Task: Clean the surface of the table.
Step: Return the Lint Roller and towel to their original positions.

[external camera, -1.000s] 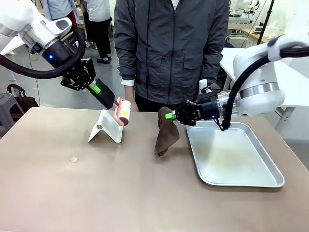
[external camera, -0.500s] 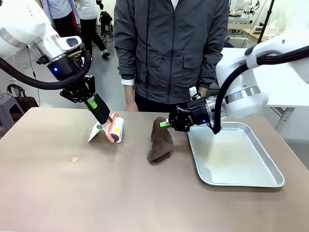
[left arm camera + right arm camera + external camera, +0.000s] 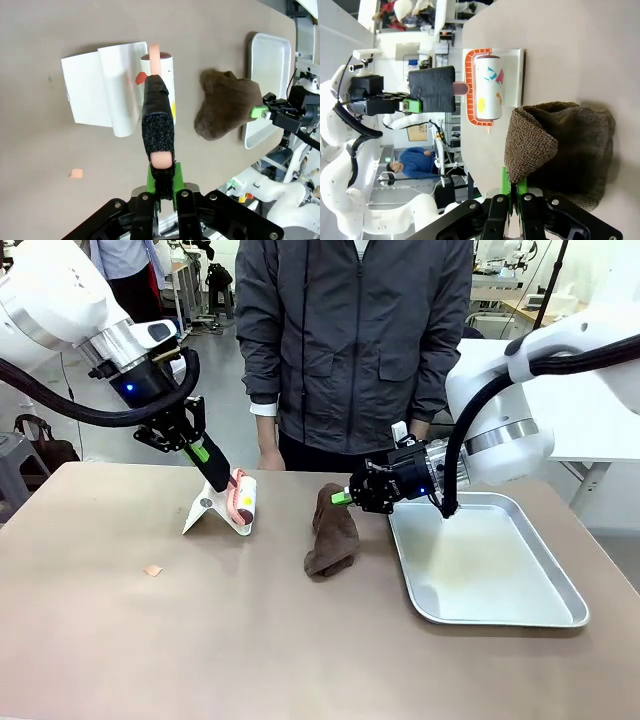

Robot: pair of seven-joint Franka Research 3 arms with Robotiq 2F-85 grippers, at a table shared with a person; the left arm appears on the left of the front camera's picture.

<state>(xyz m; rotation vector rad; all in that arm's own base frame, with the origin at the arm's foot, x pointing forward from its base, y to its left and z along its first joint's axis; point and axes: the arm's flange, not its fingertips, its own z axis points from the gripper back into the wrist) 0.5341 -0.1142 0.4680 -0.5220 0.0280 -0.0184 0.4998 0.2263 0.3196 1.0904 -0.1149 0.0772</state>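
The table point(image 3: 250, 640) has a matte brown top. My left gripper point(image 3: 205, 453) is shut on the black-wrapped handle point(image 3: 158, 120) of a lint roller point(image 3: 241, 502), whose white roll with coloured shapes rests against a white folded stand point(image 3: 213, 510). My right gripper point(image 3: 345, 498) is shut on the top corner of a brown cloth point(image 3: 330, 532), which slumps on the table just left of the tray. In the right wrist view the cloth point(image 3: 555, 145) bunches at my right gripper point(image 3: 513, 187), with the roller point(image 3: 487, 92) beyond. The left wrist view shows my left gripper point(image 3: 161, 172) over the stand point(image 3: 102, 95).
A shiny metal tray point(image 3: 540, 612) lies at the right. A small orange scrap point(image 3: 153, 569) lies on the left part of the table. A person in a grey jacket point(image 3: 350, 350) stands at the far edge, hands down. The near half of the table is bare.
My left arm has lowered the lint roller down onto the white stand. My right gripper has come down and slightly left, so the hanging cloth now slumps on the table.
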